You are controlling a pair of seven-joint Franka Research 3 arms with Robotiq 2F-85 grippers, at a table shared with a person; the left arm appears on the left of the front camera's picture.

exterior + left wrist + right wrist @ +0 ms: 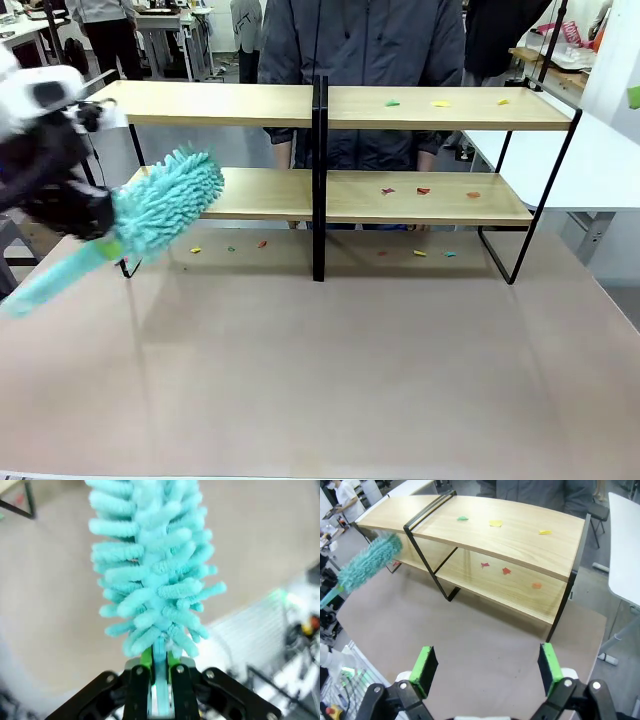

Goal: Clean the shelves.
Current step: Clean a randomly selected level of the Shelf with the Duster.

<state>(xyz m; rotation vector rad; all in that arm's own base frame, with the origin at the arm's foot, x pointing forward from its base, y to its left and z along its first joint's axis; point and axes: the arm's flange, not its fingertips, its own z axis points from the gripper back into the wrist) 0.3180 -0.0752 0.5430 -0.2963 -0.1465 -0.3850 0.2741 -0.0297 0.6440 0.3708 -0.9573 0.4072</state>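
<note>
The left gripper (160, 672), clamped on the turquoise duster (165, 205), points its long axis up-right at the lower left board of the 2-tier shelves (260, 192) just beyond, while the right gripper (487, 667) hangs spread, farther off.

The left arm (40, 95) is showing a white shell over a black wrist block, while the left gripper (159, 667) and right gripper (487, 665) are each carrying black linked fingers (222, 686), silver screw heads and green pads (426, 669) at the fingertips.
</note>
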